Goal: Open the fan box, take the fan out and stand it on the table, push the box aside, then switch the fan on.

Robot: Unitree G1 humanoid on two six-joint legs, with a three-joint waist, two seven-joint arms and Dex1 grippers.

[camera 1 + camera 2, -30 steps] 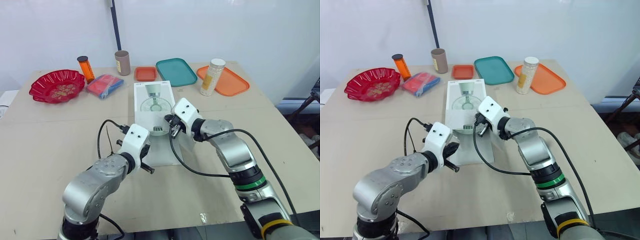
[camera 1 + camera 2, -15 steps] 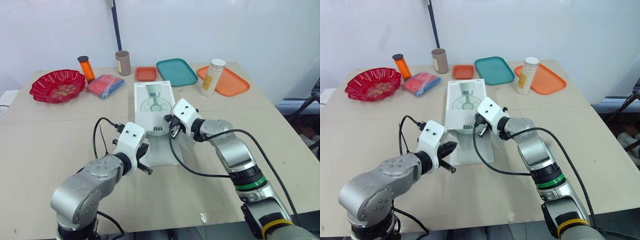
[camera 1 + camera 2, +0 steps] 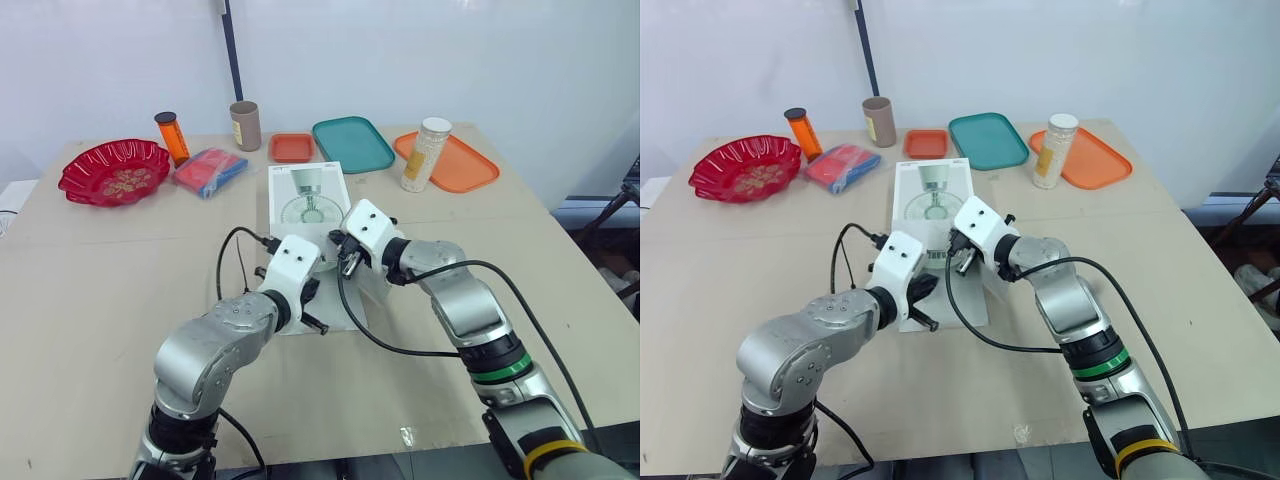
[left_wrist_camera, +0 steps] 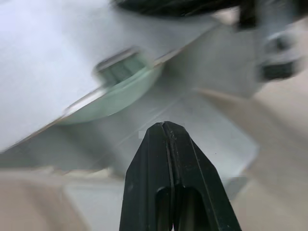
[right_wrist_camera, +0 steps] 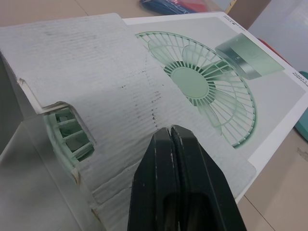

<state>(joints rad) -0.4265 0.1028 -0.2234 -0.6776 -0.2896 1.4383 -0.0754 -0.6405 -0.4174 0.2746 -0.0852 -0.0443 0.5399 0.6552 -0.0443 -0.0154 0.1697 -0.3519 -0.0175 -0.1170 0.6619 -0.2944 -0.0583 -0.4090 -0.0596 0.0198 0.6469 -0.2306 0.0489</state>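
Note:
The white fan box (image 3: 305, 195), printed with a green fan, lies flat at mid-table. Its near end is open: one flap (image 3: 338, 308) lies on the table and a corrugated flap (image 5: 96, 82) is folded back over the top. The green fan (image 4: 115, 91) shows inside the opening, also as the fan's edge (image 5: 65, 137). My left gripper (image 3: 311, 291) is shut and empty, its tip just in front of the opening above the lower flap. My right gripper (image 3: 346, 259) is shut, its tip on the folded-back flap at the box's near right corner.
Along the back stand a red bowl (image 3: 113, 170), an orange bottle (image 3: 172, 137), a blue and red packet (image 3: 210, 170), a brown cup (image 3: 245, 125), a small orange tray (image 3: 292, 147), a teal tray (image 3: 352, 143), and a white jar (image 3: 425, 153) in front of an orange tray (image 3: 465, 168).
My left gripper has swung right and forward, from beside the lower flap's left edge to the box's open end. The right gripper has stayed on the box.

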